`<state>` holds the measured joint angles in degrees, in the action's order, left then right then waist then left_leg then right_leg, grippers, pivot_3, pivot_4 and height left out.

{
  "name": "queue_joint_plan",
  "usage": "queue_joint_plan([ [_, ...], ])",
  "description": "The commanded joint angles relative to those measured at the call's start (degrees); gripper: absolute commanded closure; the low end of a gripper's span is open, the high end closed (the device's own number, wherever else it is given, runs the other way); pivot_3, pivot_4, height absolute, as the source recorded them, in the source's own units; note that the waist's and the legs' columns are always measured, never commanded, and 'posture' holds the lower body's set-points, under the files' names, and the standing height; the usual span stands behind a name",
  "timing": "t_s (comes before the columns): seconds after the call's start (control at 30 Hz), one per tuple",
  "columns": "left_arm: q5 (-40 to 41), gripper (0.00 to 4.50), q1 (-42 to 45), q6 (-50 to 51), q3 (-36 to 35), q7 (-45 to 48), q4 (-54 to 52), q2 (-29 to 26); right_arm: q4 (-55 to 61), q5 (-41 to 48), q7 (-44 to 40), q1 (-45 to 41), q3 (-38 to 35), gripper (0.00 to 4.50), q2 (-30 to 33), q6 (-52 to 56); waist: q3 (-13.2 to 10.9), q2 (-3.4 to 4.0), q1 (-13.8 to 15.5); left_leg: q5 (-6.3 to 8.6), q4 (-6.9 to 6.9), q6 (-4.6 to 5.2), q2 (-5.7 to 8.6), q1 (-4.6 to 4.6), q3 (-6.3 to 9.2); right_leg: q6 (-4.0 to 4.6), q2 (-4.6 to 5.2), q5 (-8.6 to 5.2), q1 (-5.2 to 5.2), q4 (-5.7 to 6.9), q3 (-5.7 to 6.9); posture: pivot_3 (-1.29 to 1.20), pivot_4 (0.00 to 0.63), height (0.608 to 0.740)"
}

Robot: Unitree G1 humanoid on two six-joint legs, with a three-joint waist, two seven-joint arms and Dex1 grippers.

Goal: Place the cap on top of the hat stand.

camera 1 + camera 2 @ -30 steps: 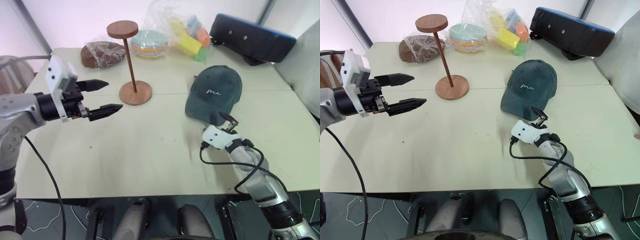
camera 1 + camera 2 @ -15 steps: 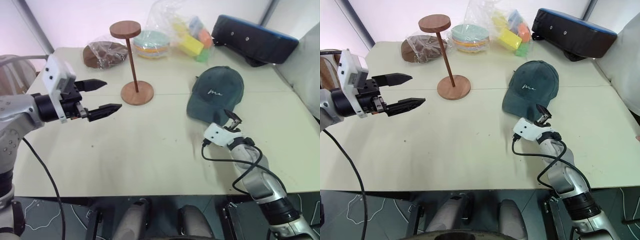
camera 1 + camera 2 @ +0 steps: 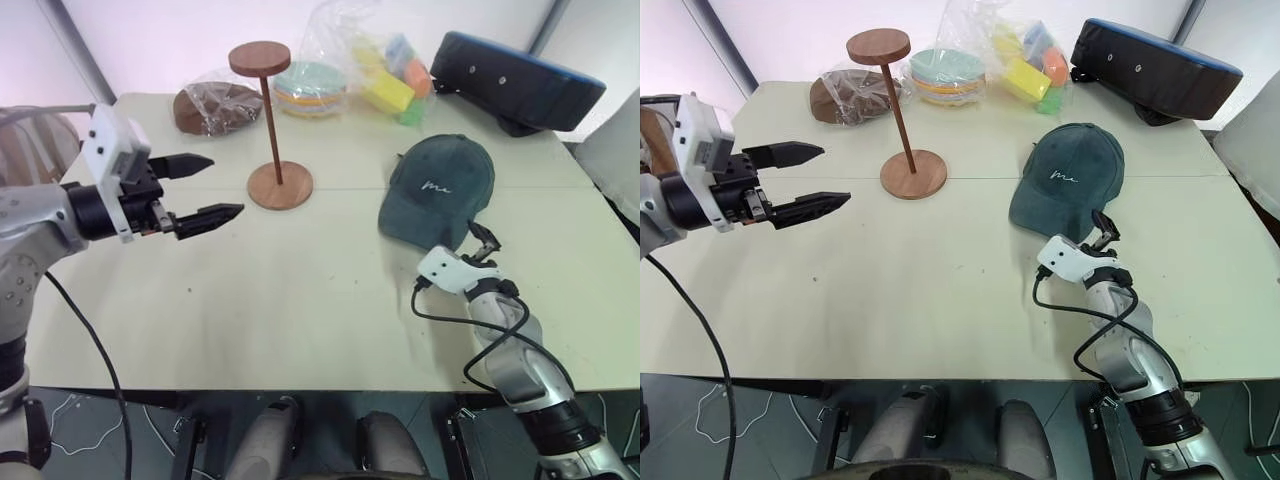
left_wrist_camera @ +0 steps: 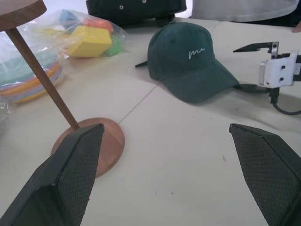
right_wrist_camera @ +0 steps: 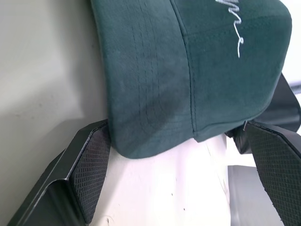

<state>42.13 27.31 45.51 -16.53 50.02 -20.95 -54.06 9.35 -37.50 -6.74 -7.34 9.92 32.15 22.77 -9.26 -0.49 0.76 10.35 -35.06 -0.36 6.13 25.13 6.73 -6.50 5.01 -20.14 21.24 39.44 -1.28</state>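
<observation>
On the right half of the pale table (image 3: 300, 300) your cap (image 3: 438, 190) is sitting flat, brim toward the robot, white script facing up. Your right gripper (image 3: 478, 243) is hanging low at the brim's front edge with its jaws spread wide — from the right wrist view the brim is poking in between the two fingers (image 5: 89, 174), nothing clamped on it yet. Whether a finger is actually touching the fabric, can't tell.

Your left gripper (image 3: 205, 190) is hovering above the table's left side, pointing roughly level toward the middle, jaws parted and gripping nothing. The hat stand (image 3: 272, 130) is standing upright just beyond it, round base on the table, bare top disc — well apart from the cap.

Along the far edge you're looking at a brown round thing in clear plastic (image 3: 212, 105), a stack of pastel plates (image 3: 310, 88), a bag of colourful blocks (image 3: 390, 80), and a dark padded case (image 3: 515, 80) off to the right.
</observation>
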Motion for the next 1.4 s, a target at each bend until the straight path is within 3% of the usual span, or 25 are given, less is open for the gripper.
queue_joint_plan([
  [0.03,-0.2,0.02,1.3,-1.3,-0.5,0.2,-0.3,-0.7,-2.3,-0.3,-0.1,0.5,-2.0,0.00,-0.2,1.7,0.0,0.00,0.0,0.00,0.00,0.00,0.00,0.00,0.00,0.00,0.00,0.00,0.00,0.00,0.00,0.00,0.150,0.740],
  [1.07,-0.4,0.02,1.5,-1.5,-0.6,-0.2,-0.5,-0.2,-3.6,3.6,-2.5,-2.0,-2.2,0.00,-1.7,-2.5,0.0,-0.02,-0.9,0.00,0.05,0.00,-0.05,-0.02,0.00,0.00,-0.04,0.00,0.02,0.01,-0.02,0.00,0.150,0.740],
  [1.2,-0.4,0.00,1.5,-1.7,-0.5,-0.2,-0.3,-0.2,-3.9,3.8,-2.7,-2.1,-2.3,1.30,-1.8,-3.2,0.0,-0.02,-1.1,0.00,0.07,0.00,-0.05,-0.02,0.00,0.00,-0.04,0.00,0.04,0.01,-0.02,0.00,0.150,0.740],
  [1.4,-0.5,0.00,1.3,-2.0,-0.5,-0.2,-0.2,-0.2,-4.0,3.8,-3.0,-2.2,-2.3,4.47,-1.9,-3.8,0.0,-0.02,-1.5,-0.01,0.15,-0.01,-0.05,-0.03,0.00,0.00,-0.04,0.00,0.05,0.01,-0.04,0.00,0.150,0.740],
])
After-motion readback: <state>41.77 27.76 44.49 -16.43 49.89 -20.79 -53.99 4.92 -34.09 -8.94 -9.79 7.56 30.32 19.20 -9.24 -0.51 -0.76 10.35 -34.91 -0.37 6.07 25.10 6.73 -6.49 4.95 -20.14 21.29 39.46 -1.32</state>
